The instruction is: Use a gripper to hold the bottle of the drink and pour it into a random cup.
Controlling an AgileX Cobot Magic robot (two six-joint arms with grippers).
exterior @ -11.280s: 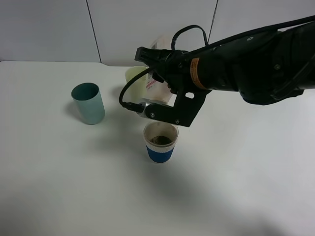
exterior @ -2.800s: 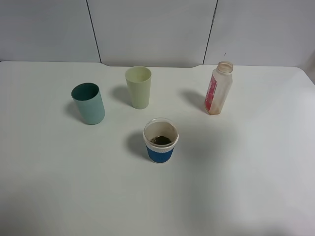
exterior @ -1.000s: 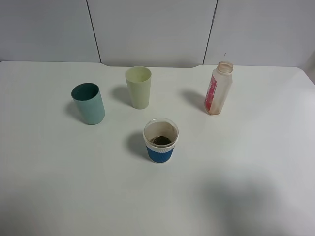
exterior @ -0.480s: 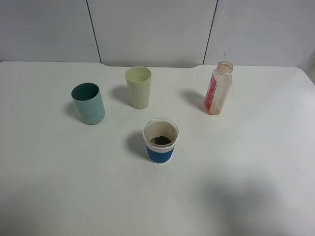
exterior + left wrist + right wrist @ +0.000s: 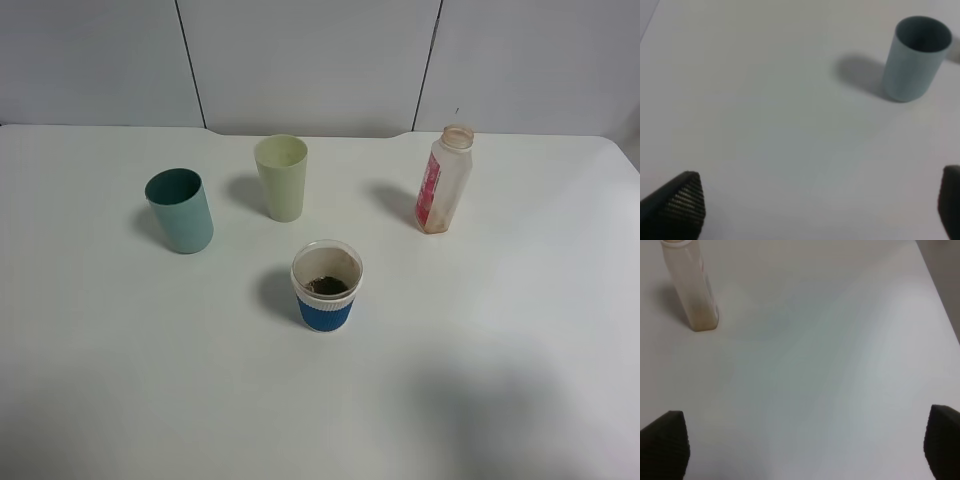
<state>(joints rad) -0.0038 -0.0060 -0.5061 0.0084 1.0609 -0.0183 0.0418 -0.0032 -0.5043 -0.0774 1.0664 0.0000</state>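
The bottle (image 5: 443, 180) stands upright at the back right of the table, nearly empty, pink label facing left. It also shows in the right wrist view (image 5: 691, 286). The white cup with the blue sleeve (image 5: 326, 286) stands mid-table with dark brown drink (image 5: 325, 286) in its bottom. Neither arm shows in the exterior view. My left gripper (image 5: 820, 205) is open and empty over bare table, its fingertips (image 5: 682, 200) wide apart. My right gripper (image 5: 805, 447) is open and empty, well short of the bottle.
A teal cup (image 5: 180, 210) stands at the left, also in the left wrist view (image 5: 915, 59). A pale green cup (image 5: 282, 177) stands behind the blue-sleeved cup. The white table (image 5: 500, 330) ends at its right edge (image 5: 935, 295), well away from the bottle.
Since the oldest frame the arm has left the cup and the bottle has been set upright at the back right. Over the last second nothing moves but a faint shadow at the front right.
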